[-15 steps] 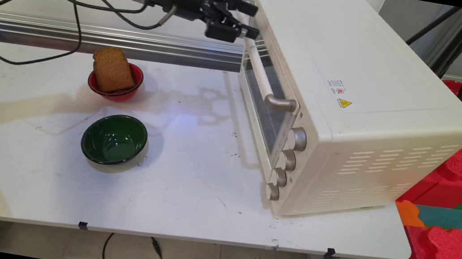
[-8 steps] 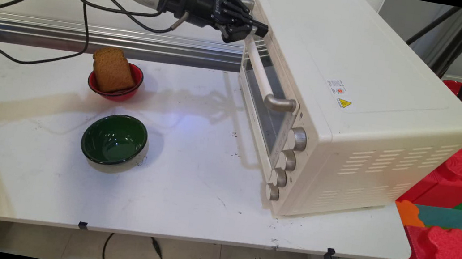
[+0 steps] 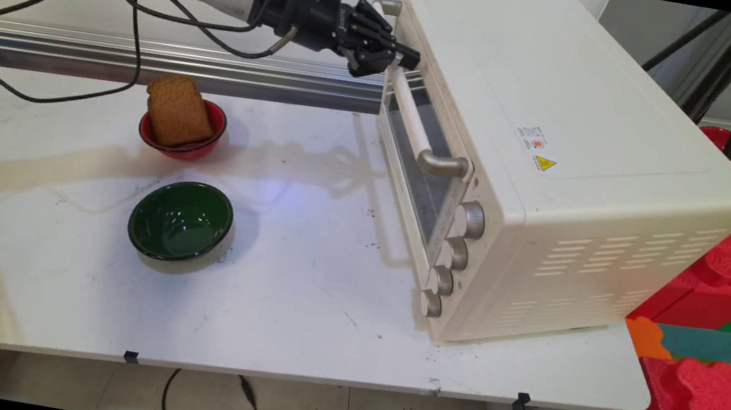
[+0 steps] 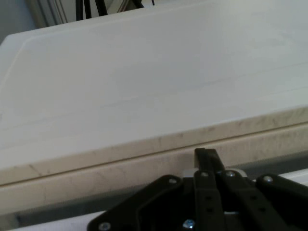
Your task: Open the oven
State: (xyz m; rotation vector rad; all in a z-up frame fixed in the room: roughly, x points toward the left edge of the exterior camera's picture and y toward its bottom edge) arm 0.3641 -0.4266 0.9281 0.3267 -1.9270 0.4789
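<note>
Standing on the desk: boxy cream metal oven, smooth top. End effector closed, above its door handle, far end.

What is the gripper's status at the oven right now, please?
Gripper shut, at toaster oven's top front edge, above door handle. Bread in red bowl; green bowl apart.

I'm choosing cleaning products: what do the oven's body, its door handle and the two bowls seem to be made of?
Oven body: probably painted sheet metal, matte cream, with punched side vents. Door handle: cream bar, likely plastic or coated metal, with brushed-metal ends. Green bowl and red bowl: glossy, likely enamelled metal or ceramic; reflections show.
</note>
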